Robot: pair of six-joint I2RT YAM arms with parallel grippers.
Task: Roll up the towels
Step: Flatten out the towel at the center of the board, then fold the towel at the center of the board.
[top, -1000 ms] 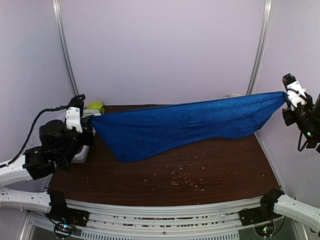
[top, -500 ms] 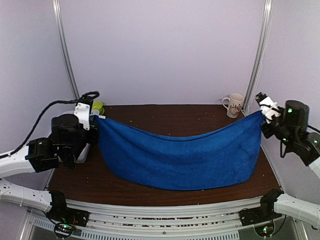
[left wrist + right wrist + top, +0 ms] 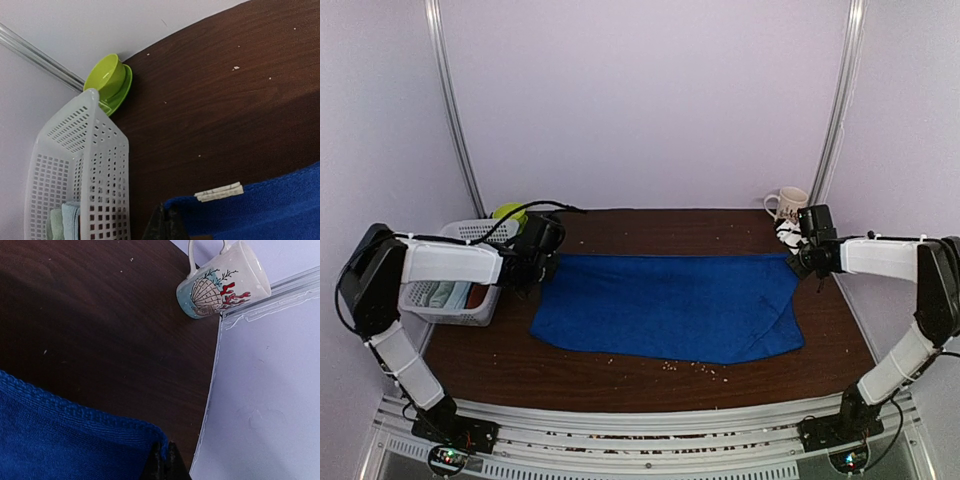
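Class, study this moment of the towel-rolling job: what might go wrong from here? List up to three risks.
1. The seashell mug stands near the right jaws, shut on a far corner of the blue towel; a stray swing may topple it.
2. Crumbs lie by the towel's near edge and could get rolled in.
3. The white basket sits beside the left arm, which may nudge it.

My left arm (image 3: 450, 263) is a white tube between bulky black joints, with a black cable (image 3: 535, 207) looping above its wrist. My right arm (image 3: 878, 256) has the same white links and black joints. My left pincer (image 3: 165, 224) and right pincer (image 3: 165, 462) end in thin dark fingers.
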